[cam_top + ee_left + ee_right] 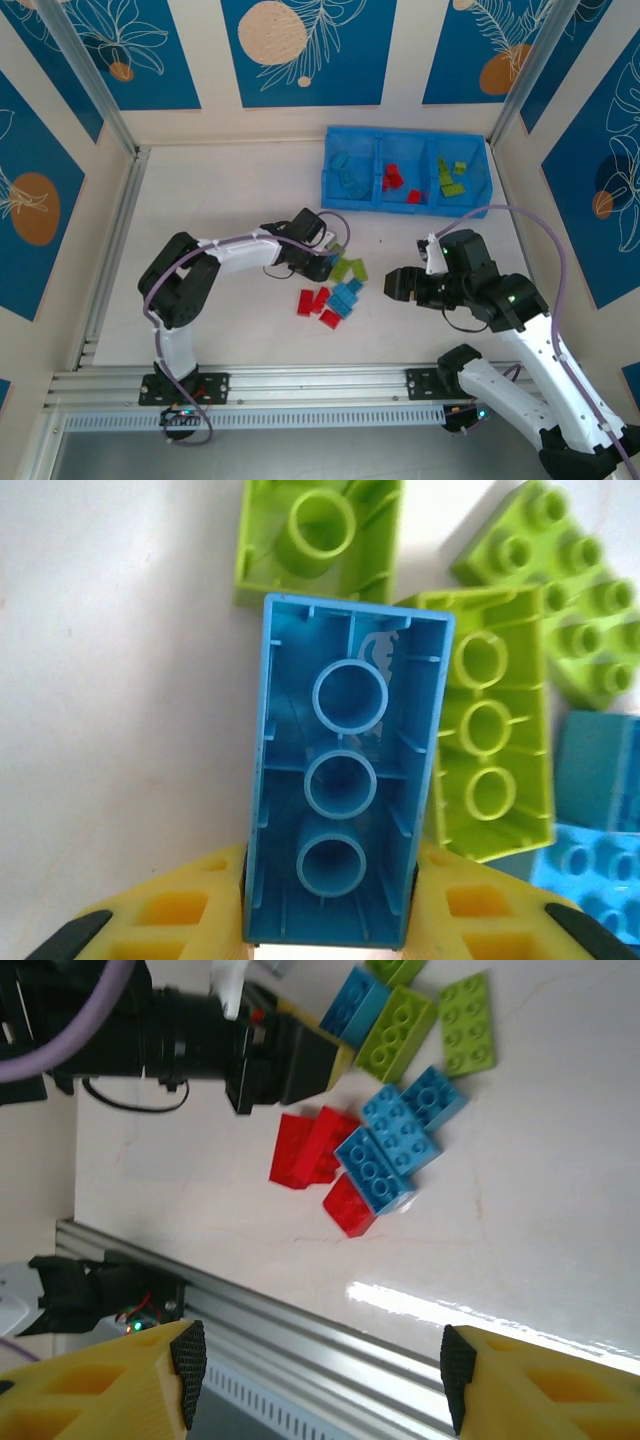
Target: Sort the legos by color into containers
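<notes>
My left gripper (335, 920) is shut on a light blue brick (345, 780), held hollow side toward the camera, at the left edge of the brick pile (337, 285). Lime green bricks (490, 730) lie just beyond it, with more light blue ones (600, 810) at right. My right gripper (315, 1375) is open and holds nothing; it hovers right of the pile (400, 285). Red bricks (315, 1145), blue bricks (395, 1145) and green bricks (430, 1030) lie on the table ahead of it. The blue tray (405, 170) stands at the back with blue, red and green bricks in its left, middle and right compartments.
An aluminium rail (300, 385) runs along the near table edge, below the right gripper in the right wrist view (300, 1330). The left arm's black wrist (200, 1045) lies over the pile's left side. Cream walls with patterned blue panels enclose the table.
</notes>
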